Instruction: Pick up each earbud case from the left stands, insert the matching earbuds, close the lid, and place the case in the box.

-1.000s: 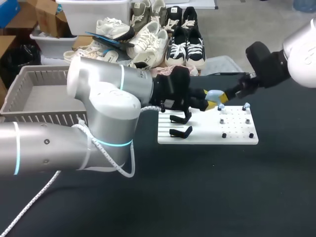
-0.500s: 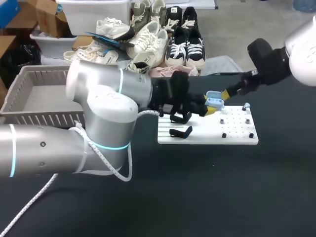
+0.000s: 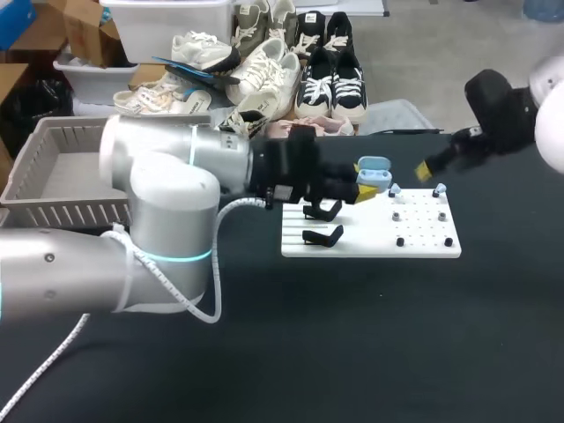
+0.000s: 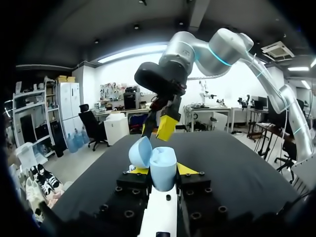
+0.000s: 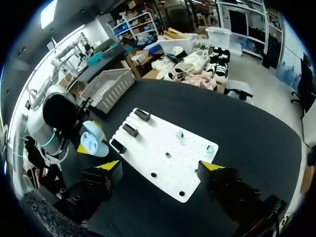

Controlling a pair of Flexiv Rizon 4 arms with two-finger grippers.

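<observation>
A light blue earbud case (image 3: 374, 170) hangs above the white board (image 3: 370, 236), lid flipped open. My left gripper (image 3: 363, 187) is shut on its lower half. In the left wrist view the case (image 4: 162, 167) sits between the yellow fingertips (image 4: 186, 169), its lid (image 4: 139, 152) leaning back. My right gripper (image 3: 425, 168) hovers open to the case's right, apart from it, and shows ahead of the case as well (image 4: 165, 127). Two pale earbuds (image 3: 395, 189) (image 3: 439, 189) stand on pegs at the board's right. My right gripper (image 5: 160, 166) hangs wide open above the board (image 5: 163, 158).
Three empty black stands (image 3: 322, 211) (image 3: 322, 236) sit on the board's left part. A grey slatted basket (image 3: 53, 203) stands at the table's far left, behind my left arm. Black tabletop lies in front of the board.
My right gripper has drawn back to the right, away from the case. The case's lid now stands open, and my left arm has shifted slightly left with the case.
</observation>
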